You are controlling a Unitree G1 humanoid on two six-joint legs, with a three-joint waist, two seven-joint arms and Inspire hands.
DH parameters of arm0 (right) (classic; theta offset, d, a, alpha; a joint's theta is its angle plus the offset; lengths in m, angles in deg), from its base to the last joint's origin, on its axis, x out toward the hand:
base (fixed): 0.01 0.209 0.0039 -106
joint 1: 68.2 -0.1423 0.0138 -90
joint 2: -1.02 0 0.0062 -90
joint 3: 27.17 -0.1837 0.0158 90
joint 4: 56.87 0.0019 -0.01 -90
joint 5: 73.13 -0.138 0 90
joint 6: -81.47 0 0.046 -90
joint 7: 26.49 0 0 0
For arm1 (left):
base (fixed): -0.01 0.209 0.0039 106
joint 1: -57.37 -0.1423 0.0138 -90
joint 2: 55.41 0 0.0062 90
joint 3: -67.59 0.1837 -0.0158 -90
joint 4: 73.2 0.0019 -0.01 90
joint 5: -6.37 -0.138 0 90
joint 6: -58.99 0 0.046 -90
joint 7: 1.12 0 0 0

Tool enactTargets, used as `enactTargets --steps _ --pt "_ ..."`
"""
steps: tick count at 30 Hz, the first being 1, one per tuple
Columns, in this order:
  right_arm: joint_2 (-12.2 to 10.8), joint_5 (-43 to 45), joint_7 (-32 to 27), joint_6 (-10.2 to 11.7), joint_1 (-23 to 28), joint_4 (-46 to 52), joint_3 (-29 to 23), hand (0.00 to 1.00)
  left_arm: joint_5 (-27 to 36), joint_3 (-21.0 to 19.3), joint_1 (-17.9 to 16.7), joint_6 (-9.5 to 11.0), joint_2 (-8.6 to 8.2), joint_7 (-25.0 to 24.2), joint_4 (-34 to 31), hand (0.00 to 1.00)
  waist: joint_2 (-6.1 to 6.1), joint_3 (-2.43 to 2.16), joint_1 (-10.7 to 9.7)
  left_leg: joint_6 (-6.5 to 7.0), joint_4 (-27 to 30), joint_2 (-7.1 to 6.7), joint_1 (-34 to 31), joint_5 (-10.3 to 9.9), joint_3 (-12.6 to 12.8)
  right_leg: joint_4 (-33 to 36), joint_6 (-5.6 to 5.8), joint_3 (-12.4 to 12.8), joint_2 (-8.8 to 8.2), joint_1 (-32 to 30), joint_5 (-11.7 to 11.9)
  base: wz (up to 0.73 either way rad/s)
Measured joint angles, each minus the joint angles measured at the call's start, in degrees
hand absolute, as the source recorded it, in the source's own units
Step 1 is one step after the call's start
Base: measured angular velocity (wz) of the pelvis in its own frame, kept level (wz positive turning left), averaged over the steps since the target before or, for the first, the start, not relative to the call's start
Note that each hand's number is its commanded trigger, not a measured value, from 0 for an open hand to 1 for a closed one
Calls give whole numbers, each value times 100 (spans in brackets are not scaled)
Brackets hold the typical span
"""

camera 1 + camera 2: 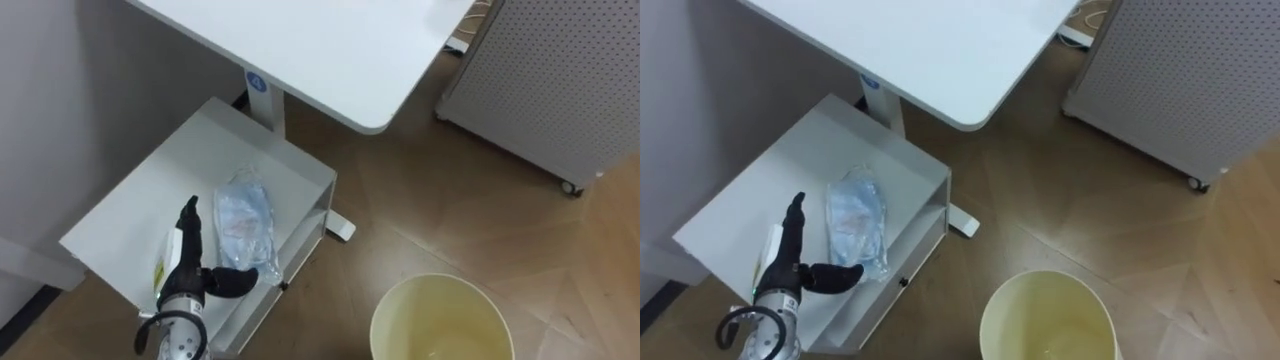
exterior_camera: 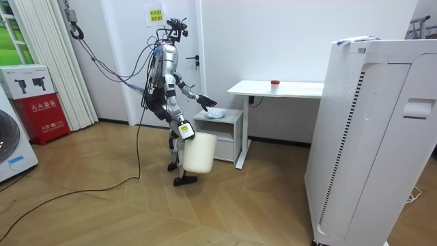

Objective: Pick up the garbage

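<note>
One crumpled bag of thin clear plastic (image 1: pixel 245 225) lay on top of the low white side cabinet (image 1: pixel 200 150), towards its front right edge, beside the leg of the white desk (image 1: pixel 320 50). It looked very light, soft and slippery. It would likely collapse and slide under a flat push, so the bunched, wrinkled middle seemed the best place to gather it, with fingers on one side and thumb on the other. The left hand (image 1: pixel 183 262) hovered over the cabinet top just left of the bag. Its fingers were straight and together, pointing away from the robot, and its thumb was spread wide towards the bag's near end. Whether the thumb touched the plastic could not be told, and nothing was pinched yet. In the room view the robot stood facing the cabinet with its left arm stretched forward. The right hand (image 2: pixel 181 130) was low at its side against the pale yellow round plastic bin (image 1: pixel 440 310), but its fingers could not be made out.
</note>
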Motion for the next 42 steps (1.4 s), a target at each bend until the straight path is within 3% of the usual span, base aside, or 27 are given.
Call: enactTargets --steps 4,14,21,24,26,29,37,39,41,42 --pt "-2 -80 -79 4 0 -3 98 100 -60 197 124 122 -1 64 0 0 0 0 -5 -1 -3 21 -12 -1 -2 -15 -1 -24 -7 -5 0 0" --pt "-1 -90 -100 -4 0 -5 128 100 -365 275 130 125 -4 219 36 0 -4 2 5 -3 -3 38 -6 -1 1 -17 -8 -37 -2 -3 -3 0" --pt "-22 -284 103 -99 0 -3 137 100 -674 447 129 107 12 23 376 0 -66 3 -144 -7 -32 41 27 -3 6 -60 -9 -21 17 39 -2 -1" --pt "-27 -367 159 -111 -1 17 249 100 -683 699 138 64 59 -177 534 0 -111 8 -178 -27 -24 92 -21 -17 26 -122 -25 -10 67 3 16 -10" --pt "-8 -367 164 -145 -1 54 249 100 -891 795 137 -93 73 -398 684 0 -116 6 -229 -35 -28 100 -80 -19 28 -122 -35 -5 77 -70 21 0" --pt "25 -367 166 -169 -1 55 246 100 -1226 845 140 -286 90 -616 738 0 -116 6 -267 -47 -26 113 -119 -25 45 -123 -44 -4 82 -115 27 0" --pt "79 -367 158 -271 -1 66 245 100 -1611 851 261 -479 108 -950 793 0 -85 12 -248 -54 -35 111 -121 -29 47 -181 -48 -16 88 -106 30 0" --pt "81 -409 160 -271 -1 67 245 100 -1641 952 323 -534 135 -1059 854 39 -83 13 -247 -54 -62 102 -93 -29 52 -168 -48 -17 78 -96 30 0" --pt "78 -500 164 -309 0 69 246 100 -1687 1059 378 -645 164 -1186 914 97 -78 16 -250 -56 -125 95 -12 -28 95 -180 -48 7 72 -52 30 -7" --pt "80 -505 163 -335 1 90 246 100 -1731 1058 386 -679 167 -1203 915 100 -77 15 -248 -57 -134 93 2 -27 106 -184 -48 19 73 -46 30 -10"
